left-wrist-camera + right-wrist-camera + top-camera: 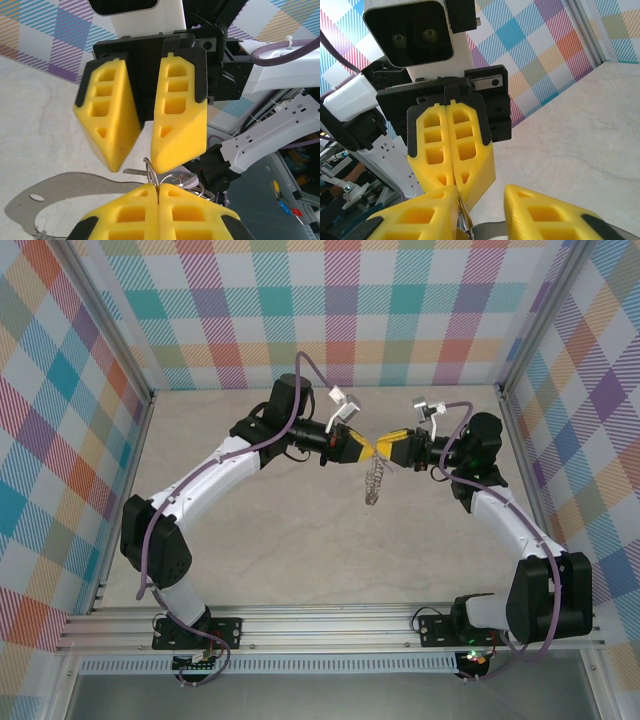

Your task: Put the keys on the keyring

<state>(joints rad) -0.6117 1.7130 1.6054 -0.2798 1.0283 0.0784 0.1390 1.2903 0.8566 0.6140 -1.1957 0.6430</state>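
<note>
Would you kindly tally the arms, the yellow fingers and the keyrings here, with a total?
Arms: 2
Yellow fingers: 4
Keyring: 1
Total: 7

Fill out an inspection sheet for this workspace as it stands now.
Surface: pale marbled table, no damage seen.
Job's things: keyring dangles as a chain from where the two sets of fingertips meet; the key cannot be told apart from the metal bunched there.
Clutter: nothing seen.
Grippers: left gripper shut, pinching a thin metal loop of the keyring; right gripper open, its tips close against the left one's.
Cables: purple cable loops off the wrists, clear of the fingers.
Surroundings: coloured plaid walls on three sides; metal rail along the near edge.
</note>
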